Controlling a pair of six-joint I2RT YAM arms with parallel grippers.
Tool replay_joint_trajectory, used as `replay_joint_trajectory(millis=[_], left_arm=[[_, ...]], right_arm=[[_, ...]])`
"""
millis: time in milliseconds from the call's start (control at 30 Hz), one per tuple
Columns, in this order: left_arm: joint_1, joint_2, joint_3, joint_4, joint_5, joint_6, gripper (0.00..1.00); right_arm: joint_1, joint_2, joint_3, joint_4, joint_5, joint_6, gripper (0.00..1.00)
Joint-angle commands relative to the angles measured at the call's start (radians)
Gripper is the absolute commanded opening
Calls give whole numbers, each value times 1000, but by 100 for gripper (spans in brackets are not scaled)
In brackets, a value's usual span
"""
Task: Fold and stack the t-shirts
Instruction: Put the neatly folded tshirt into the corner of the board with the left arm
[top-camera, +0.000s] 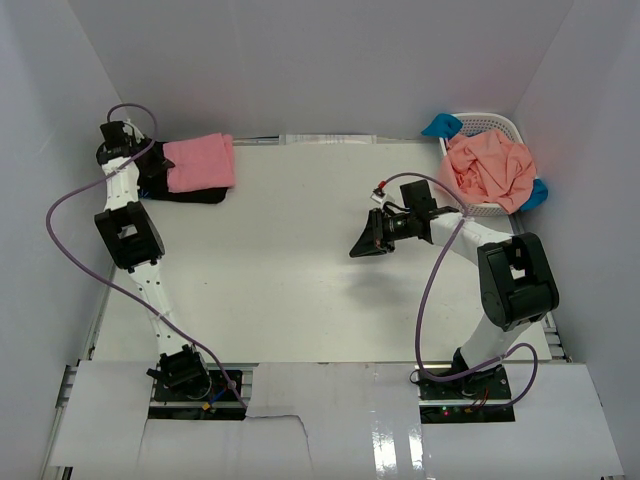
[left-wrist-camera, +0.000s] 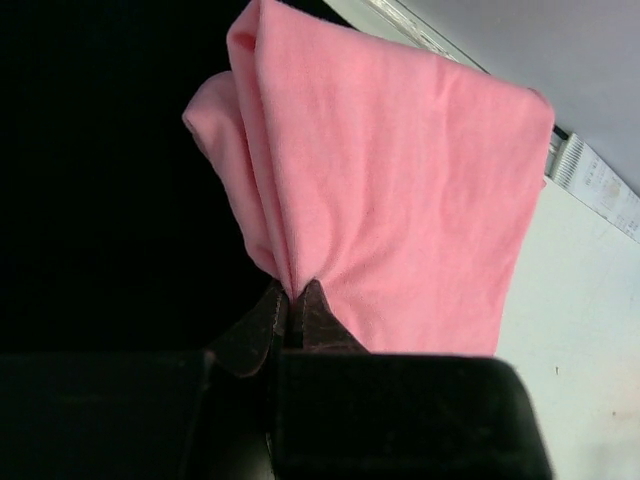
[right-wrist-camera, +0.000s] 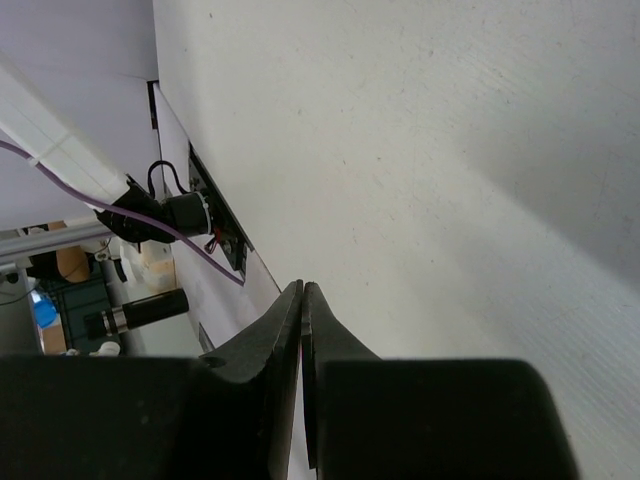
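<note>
Cloth of the rose-pink t-shirt (left-wrist-camera: 400, 200) is pinched between the closed tips of the left gripper (left-wrist-camera: 293, 296), the folded shirt spreading just ahead on the black t-shirt (top-camera: 195, 196). The right gripper (right-wrist-camera: 302, 292) is closed on nothing above the counter (top-camera: 290, 250), the salmon-orange t-shirt (top-camera: 490, 170) heaped in the basket (top-camera: 500, 125) behind its wrist.

The white table (top-camera: 300, 260) bears a black t-shirt (top-camera: 200, 197) and white basket (top-camera: 492, 124).
</note>
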Motion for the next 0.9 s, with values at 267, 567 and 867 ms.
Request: replay_joint_trajectory(millis=[267,567,867], left_arm=[[9,-48,65,19,-107,16,0],[20,-77,64,46,-138,9,0],[37,-115,69,55,-187,-3,0]], right_arm=[[3,-41,-30,27,-14,-11,8],[3,-38,-45,36,-12,-8,8],[3,-35,-61,52,-12,0,8]])
